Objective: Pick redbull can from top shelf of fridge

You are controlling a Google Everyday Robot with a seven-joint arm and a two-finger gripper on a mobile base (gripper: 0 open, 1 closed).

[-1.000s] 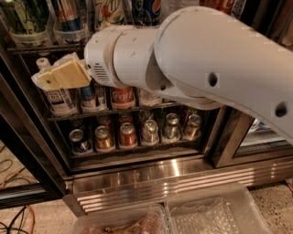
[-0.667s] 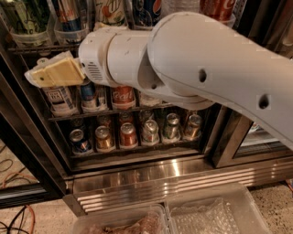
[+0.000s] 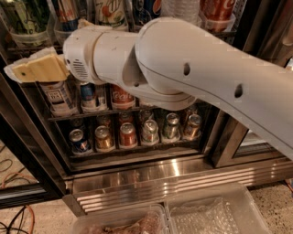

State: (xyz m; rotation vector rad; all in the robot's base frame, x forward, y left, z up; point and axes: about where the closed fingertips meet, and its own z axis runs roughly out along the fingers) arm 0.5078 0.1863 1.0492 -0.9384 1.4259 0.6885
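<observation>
The fridge [image 3: 174,176] is a black-framed cooler with wire racks and a ribbed steel base. Its top shelf [image 3: 32,40] runs along the top edge of the camera view, with clear cup holders. The redbull can [image 3: 67,13], slim with blue, silver and red, stands there between a green bottle [image 3: 25,16] and a 7up can [image 3: 107,9]. Only its lower part shows. My gripper [image 3: 27,68], with tan pads, is at the far left just below the top shelf, below and left of the redbull can. My thick white arm [image 3: 192,77] crosses the view and hides much of the middle rack.
A Pepsi can [image 3: 151,8] and a red Coke can [image 3: 217,10] also stand on the top shelf. Lower racks hold a Coca-Cola can [image 3: 121,96] and a row of short cans [image 3: 128,135]. Clear plastic bins [image 3: 215,212] lie on the floor in front. Cables [image 3: 13,219] lie at the lower left.
My gripper and arm have moved left and slightly up, closer to the top shelf's left end. The cans have not moved.
</observation>
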